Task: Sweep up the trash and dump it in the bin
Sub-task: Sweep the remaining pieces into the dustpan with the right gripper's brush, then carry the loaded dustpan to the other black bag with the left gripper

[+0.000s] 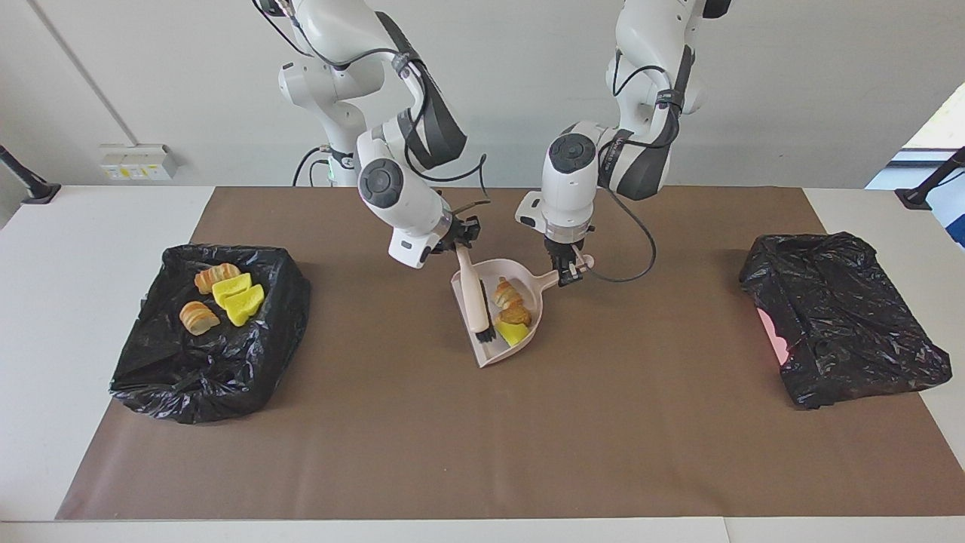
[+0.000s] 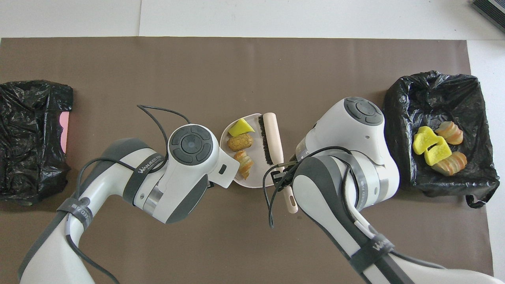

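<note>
The dustpan (image 1: 503, 317) sits mid-surface (image 1: 482, 452) on the mat (image 1: 528, 422), holding three foam chunks (image 1: 511, 309) with the brush (image 1: 476, 298) held above its open lip. One open bin (image 1: 207, 332), holding four more chunks (image 1: 222, 296), stands toward the right arm's end; another bin (image 1: 840, 317) stands toward the left arm's end.

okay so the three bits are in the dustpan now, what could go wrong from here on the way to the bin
The three foam chunks sit loose in the shallow dustpan, the yellow one by its open lip, so tilting could spill them onto the brown mat.

The left gripper holds only the handle's end, so the pan may twist.

The brush in the right gripper is held above the pan's lip and may knock chunks out if lowered.

The open bin lies toward the right arm's end, a long carry.
</note>
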Controlling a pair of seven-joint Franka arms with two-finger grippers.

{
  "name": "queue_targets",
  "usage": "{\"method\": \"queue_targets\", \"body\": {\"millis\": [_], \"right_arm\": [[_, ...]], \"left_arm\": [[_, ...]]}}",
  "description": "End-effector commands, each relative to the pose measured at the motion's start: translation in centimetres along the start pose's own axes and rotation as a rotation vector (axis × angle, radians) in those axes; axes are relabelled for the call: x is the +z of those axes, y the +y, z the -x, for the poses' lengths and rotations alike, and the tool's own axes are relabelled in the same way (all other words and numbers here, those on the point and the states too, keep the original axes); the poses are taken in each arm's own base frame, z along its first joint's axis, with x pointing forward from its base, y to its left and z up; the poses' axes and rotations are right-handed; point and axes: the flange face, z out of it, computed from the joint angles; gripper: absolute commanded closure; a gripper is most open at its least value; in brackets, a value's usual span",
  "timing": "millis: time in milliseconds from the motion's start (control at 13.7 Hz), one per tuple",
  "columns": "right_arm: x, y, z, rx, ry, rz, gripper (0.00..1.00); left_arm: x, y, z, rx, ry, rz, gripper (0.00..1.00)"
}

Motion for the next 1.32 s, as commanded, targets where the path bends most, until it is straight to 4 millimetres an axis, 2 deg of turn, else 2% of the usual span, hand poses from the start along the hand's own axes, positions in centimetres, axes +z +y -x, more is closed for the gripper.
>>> {"method": "queue_targets", "body": {"millis": [0, 146, 292, 366, 585, 804, 877, 1097, 1243], "right_arm": [[-2.0, -1.6, 3.9, 0.141, 0.005, 0.124, 1.00], [-0.8, -4.3, 6.3, 0.239, 0.007, 0.186, 1.00], [1.3, -6.1, 9.4, 0.227, 0.008, 0.236, 1.00], [2.1, -6.4, 10.8, 0.218, 0.016, 0.240, 1.00], [3.9, -6.6, 13.2, 0.244, 0.029, 0.244, 1.00], [4.4, -6.9, 14.0, 0.267, 0.029, 0.242, 1.00], [5.4, -8.1, 14.2, 0.258, 0.039, 0.238, 1.00], [9.5, -10.9, 13.8, 0.268, 0.091, 0.221, 1.00], [12.3, -11.5, 12.7, 0.265, 0.077, 0.229, 1.00]], "left_arm": [[-0.3, 0.2, 0.8, 0.010, 0.028, -0.009, 1.00], [-0.3, 0.1, 0.8, 0.012, 0.030, -0.011, 1.00], [-0.7, -0.3, 0.9, 0.048, 0.031, -0.014, 1.00], [-1.4, -0.6, 1.0, 0.059, 0.039, -0.023, 1.00], [-4.2, -2.7, 4.1, 0.090, 0.063, -0.051, 1.00], [-7.8, -5.4, 9.6, 0.129, 0.080, -0.076, 1.00], [-8.6, -6.5, 12.0, 0.147, 0.078, -0.078, 1.00], [-11.6, -9.9, 19.1, 0.189, 0.087, -0.109, 1.00], [-13.8, -12.5, 24.7, 0.175, 0.085, -0.107, 1.00]]}}
